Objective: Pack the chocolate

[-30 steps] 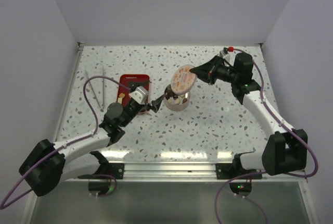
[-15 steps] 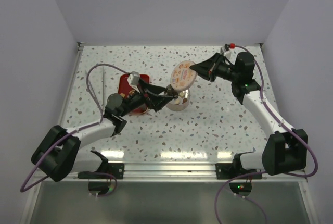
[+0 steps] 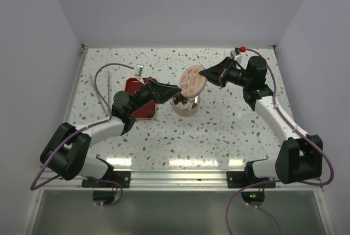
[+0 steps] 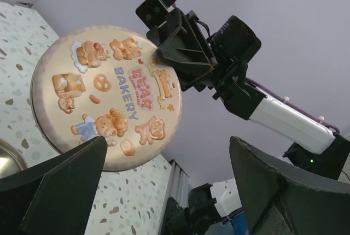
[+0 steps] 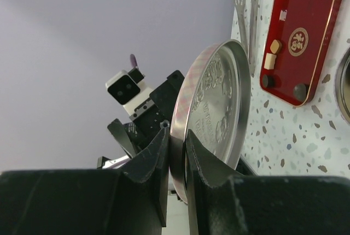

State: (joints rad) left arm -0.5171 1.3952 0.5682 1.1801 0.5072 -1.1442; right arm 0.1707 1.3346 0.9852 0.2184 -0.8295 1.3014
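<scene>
A speckled white table [image 3: 229, 131] with a stone-chip pattern holds a round silver metal tin [image 3: 185, 112], open at the top. Small chocolate pieces [image 3: 186, 104] lie inside it. From above they are tiny, and seem to be a mix of dark and pale.

The right gripper [image 5: 176, 135] pinches the rim of a round flat lid [image 4: 104, 93] between its black fingers [image 5: 147, 172]. It holds the lid tilted on edge above and just behind the tin. The lid's outer face is peach-coloured, printed with cartoon bears and pastries. Its inner face is bare embossed metal.

The left gripper [image 3: 176, 89] hangs over the tin's far left rim with its fingers [image 4: 60, 191] spread wide apart and nothing between them.

To the left lies a red rectangular tray [image 5: 311, 5], glossy, with a gold edge and a round gold emblem. Four more chocolate pieces sit in it: a light brown cube [image 5: 276, 46], a cream cube [image 5: 269, 60] and two dark round ones [image 5: 267, 81]. Slim silver metal tongs [image 5: 255, 22] lie on the table beyond the tray.

Half a second ago the left gripper sat lower, beside the tin's left wall. Now it is higher and reaches further toward the lid, and its arm covers less of the tray's near part. The lid and the right arm have barely shifted.
</scene>
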